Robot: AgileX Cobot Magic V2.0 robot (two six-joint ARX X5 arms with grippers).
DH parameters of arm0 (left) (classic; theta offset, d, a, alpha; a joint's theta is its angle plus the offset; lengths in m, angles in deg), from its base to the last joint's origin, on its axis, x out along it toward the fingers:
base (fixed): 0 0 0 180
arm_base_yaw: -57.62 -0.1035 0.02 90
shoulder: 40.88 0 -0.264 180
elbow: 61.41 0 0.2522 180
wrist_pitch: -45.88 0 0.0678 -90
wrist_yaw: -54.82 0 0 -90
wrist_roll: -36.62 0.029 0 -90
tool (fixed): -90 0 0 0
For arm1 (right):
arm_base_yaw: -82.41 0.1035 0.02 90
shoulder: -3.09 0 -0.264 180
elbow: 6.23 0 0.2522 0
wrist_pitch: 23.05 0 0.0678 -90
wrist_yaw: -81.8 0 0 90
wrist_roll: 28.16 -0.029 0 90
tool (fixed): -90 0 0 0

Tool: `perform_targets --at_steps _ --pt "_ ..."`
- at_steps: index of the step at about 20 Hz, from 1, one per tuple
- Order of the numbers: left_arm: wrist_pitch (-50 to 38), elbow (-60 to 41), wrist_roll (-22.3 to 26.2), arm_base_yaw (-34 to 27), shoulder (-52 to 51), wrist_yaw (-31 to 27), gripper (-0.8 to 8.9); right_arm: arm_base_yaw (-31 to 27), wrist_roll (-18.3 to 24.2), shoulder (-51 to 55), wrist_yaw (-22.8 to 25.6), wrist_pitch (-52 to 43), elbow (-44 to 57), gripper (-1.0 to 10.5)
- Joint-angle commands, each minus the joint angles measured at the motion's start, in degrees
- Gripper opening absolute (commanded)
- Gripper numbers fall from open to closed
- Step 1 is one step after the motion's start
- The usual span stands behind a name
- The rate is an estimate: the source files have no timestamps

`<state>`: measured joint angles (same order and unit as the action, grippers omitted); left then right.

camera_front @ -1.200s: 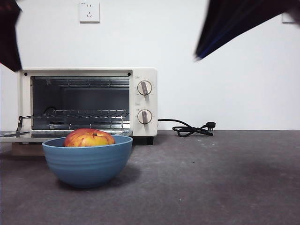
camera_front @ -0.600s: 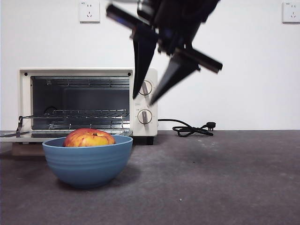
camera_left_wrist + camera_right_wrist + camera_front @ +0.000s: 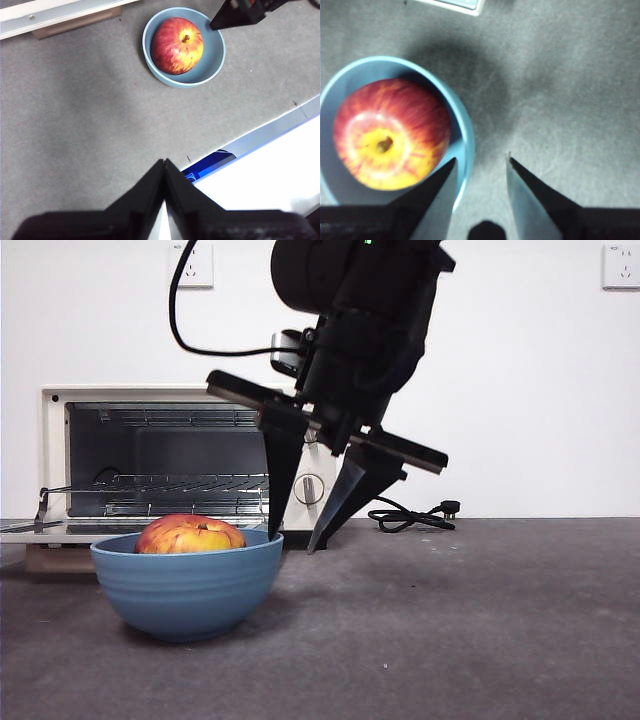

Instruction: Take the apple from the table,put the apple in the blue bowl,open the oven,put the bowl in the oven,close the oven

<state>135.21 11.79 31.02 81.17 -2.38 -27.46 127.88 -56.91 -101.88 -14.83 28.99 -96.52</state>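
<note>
From the front, the round red apple with yellow-orange streaks point(image 3: 190, 535) is sitting inside the deep matte blue bowl point(image 3: 186, 585), which is standing on the dark grey speckled surface point(image 3: 450, 630) just before the cream-white toaster oven point(image 3: 185, 460), whose door is lying open and flat. The right pincer point(image 3: 295, 540) is reaching down from above with its jaws spread, one tip at the bowl's rim on the side away from the oven's door end, the other outside the bowl.

In the left wrist view, the left pincer point(image 3: 164, 167) is hanging high and well apart from the bowl point(image 3: 212, 57), its jaws pressed together and holding nothing. The apple point(image 3: 177, 46) is showing its stem upward.

In the right wrist view, the right pincer point(image 3: 480, 167) is straddling the bowl's wall point(image 3: 462, 135): one jaw inside the rim beside the apple point(image 3: 390, 135), the other over bare surface. The right arm is clearly the nearer one. The bowl is round, so no long axis matters; its mouth is facing up, and the wall is running between the jaws, which looks ready for closing.
</note>
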Motion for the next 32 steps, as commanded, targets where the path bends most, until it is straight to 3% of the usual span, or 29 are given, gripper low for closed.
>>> perform_targets --at_steps 1,4,11,12,14,18,19,25,29,32 --pt "-0.1 -0.5 -0.3 0.1 -0.2 0.2 -0.05 0.2 -0.2 -1.4 0.0 -1.0 -0.2 1.7" --pt "-0.1 -0.5 -0.5 0.1 -0.2 0.2 -0.05 0.2 -0.2 -2.8 -0.1 -1.4 -0.2 2.9" --pt "-0.1 -0.5 -0.5 0.1 -0.2 0.2 -0.05 0.2 -0.2 -3.9 0.0 -2.8 -0.2 2.8" --pt "-0.1 -0.5 -0.4 0.1 -0.2 0.2 -0.05 0.2 -0.3 -4.0 0.0 -2.9 -0.2 2.6" --pt "-0.1 -0.5 -0.4 0.1 -0.2 0.2 -0.05 0.2 -0.2 -4.0 0.0 -3.0 -0.2 0.8" --pt "-0.1 -0.5 -0.4 0.1 -0.2 0.2 -0.05 0.3 -0.3 -4.0 0.0 -4.0 -0.2 0.5" --pt "-0.1 -0.5 -0.4 0.1 -0.2 0.2 -0.05 0.3 -0.3 -4.0 0.0 -4.0 -0.2 -0.1" --pt "-0.1 -0.5 -0.4 0.1 -0.7 0.1 -0.05 0.9 -1.3 -3.9 0.4 -5.0 -2.1 -0.1" --pt "-0.2 -0.5 -0.4 0.1 -0.9 -0.3 -0.05 4.1 -1.2 -3.9 6.3 -1.7 -9.8 -0.1" --pt "-0.4 -0.5 -0.5 0.1 -0.9 -0.3 -0.05 4.4 -0.9 -4.6 8.0 -1.6 -17.0 -0.1"
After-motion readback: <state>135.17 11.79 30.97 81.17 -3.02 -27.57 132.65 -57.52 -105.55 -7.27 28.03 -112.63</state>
